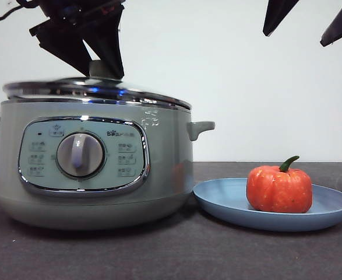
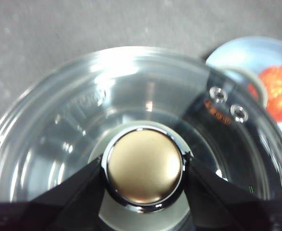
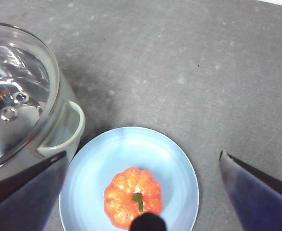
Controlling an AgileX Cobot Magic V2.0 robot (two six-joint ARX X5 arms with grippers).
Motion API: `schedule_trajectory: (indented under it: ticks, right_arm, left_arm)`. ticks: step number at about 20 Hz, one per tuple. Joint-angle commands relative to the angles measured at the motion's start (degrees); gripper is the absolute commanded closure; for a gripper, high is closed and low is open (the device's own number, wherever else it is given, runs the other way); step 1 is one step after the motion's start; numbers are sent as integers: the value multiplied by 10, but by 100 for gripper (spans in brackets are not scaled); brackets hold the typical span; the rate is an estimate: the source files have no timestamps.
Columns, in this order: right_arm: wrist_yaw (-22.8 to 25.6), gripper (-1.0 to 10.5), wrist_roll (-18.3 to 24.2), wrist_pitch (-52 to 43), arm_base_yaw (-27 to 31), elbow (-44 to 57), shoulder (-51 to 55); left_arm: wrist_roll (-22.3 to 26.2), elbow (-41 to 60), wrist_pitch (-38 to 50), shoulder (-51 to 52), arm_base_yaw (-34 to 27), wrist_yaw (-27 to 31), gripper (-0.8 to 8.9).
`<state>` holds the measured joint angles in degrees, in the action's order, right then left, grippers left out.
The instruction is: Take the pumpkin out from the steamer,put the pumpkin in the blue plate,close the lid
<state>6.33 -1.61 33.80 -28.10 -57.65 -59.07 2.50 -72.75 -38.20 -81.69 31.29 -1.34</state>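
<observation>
Pumpkin [image 1: 279, 189] sits in the blue plate [image 1: 223, 201]; my left gripper [image 2: 144, 169] clamps the lid [image 1: 95, 90] knob on the steamer [image 1: 159, 163], right gripper [image 3: 141, 192] hangs wide open, holding nothing.

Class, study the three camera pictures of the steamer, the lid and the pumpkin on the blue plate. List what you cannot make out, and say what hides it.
- Front view: the lid's knob, mostly behind the left tool.
- Front view: the steamer's panel labels, too small to read.
- Left wrist view: the steamer's inside, lost in glare on the glass.
- Right wrist view: part of the pumpkin, hidden by the black tip at the bottom; the right tool is open above the blue plate.
</observation>
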Motion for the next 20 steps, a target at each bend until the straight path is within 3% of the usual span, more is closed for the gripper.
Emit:
schedule_trajectory:
  ticks: [1,9,10,12,13,18,20]
  right_arm:
    - [2,289,-5,-3,0,-3,0]
    - [2,289,-5,-3,0,-3,0]
    - [2,289,-5,-3,0,-3,0]
    - [2,289,-5,-3,0,-3,0]
    - [2,289,-5,-3,0,-3,0]
    - [0,291,-5,-3,0,-3,1]
    - [0,378,-5,-3,0,-3,3]
  left_arm:
    - [1,-7,10,-5,3,-4,822]
    - [6,-7,-17,-10,1,-2,806]
    - [6,-7,-17,-10,1,-2,744]
    - [5,-7,-20,-9,1,1,456]
    - [5,-7,-22,-9,1,5,362]
    - [5,-7,-16,22,2,29,343]
    - [5,-7,-17,52,2,31,346]
